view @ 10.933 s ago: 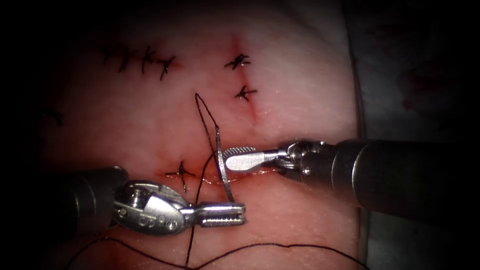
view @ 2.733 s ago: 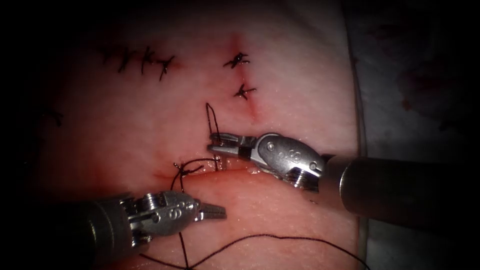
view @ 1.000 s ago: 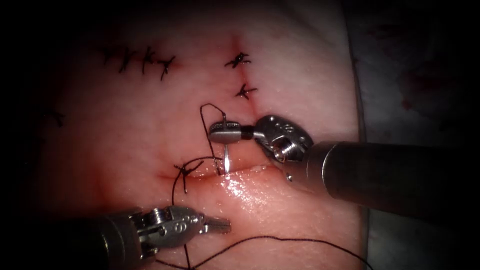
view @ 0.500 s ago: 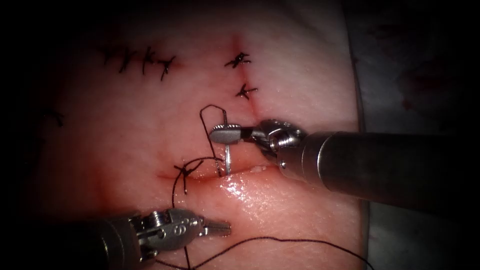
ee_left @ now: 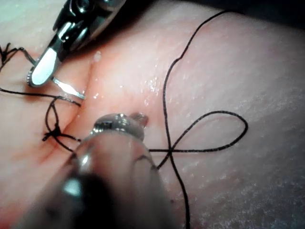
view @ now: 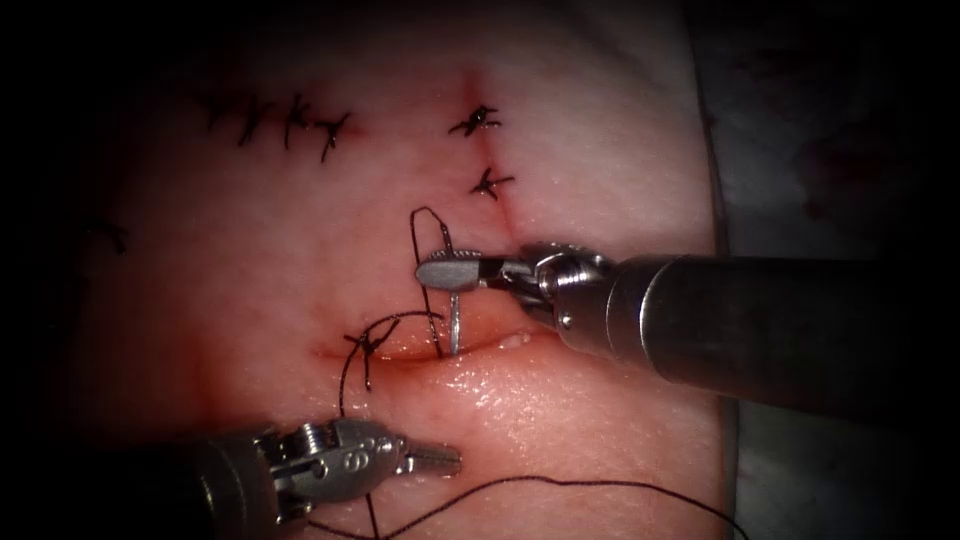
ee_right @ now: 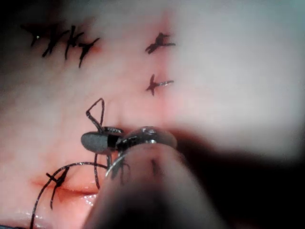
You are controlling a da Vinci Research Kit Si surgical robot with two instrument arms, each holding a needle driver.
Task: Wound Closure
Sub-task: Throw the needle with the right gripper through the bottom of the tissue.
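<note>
This is a surgical training lab. A slab of pale pink tissue (view: 300, 250) lies lit under a close scope, rows of dark knotted stitches (view: 285, 122) across it, and a pale cloth (view: 800, 150) shows past its right edge.

The curved needle (view: 454, 318) is standing near-upright, gripped near its swaged end by the right tool (view: 450, 272), its tip entering the cut (view: 440, 350). Dark thread (view: 430, 232) is looping above the tissue (view: 280, 260).

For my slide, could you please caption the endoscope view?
Right tool grips the needle entering the tissue at the cut; left tool holds nothing.
</note>
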